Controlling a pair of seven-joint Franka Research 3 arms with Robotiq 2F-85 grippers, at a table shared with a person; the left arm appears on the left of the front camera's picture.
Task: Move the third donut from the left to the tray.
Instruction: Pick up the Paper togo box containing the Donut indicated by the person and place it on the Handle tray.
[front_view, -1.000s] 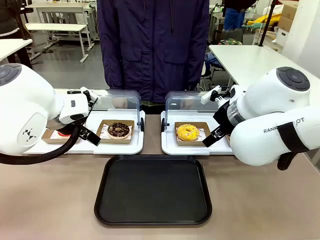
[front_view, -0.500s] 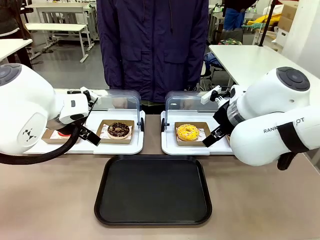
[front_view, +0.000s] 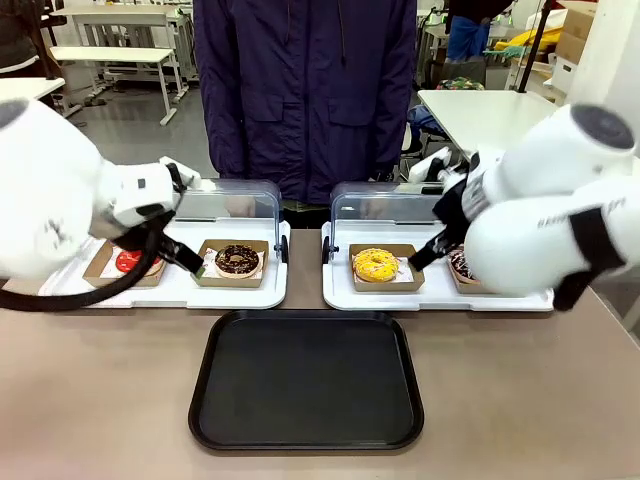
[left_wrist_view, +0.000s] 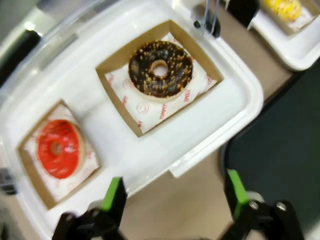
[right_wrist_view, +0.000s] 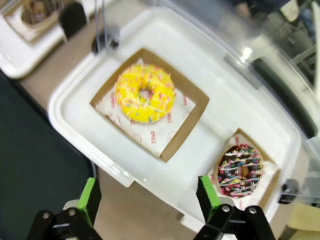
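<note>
The yellow-iced donut lies on its brown cardboard square in the right white tray, third from the left. In front of it, the black tray sits bare on the table. My right gripper hovers open above the near edge of the white tray, just short of the yellow donut, with nothing between its fingers. My left gripper is open too, above the near edge of the left white tray.
The left white tray holds a red-iced donut and a chocolate donut. A sprinkled chocolate donut sits beside the yellow one. Clear lids stand open behind both trays. A person stands at the far side.
Both arms have lifted and swung, blurred in motion. The red donut and the sprinkled chocolate donut, covered by the arms before, now show. Donuts and tray have not moved.
</note>
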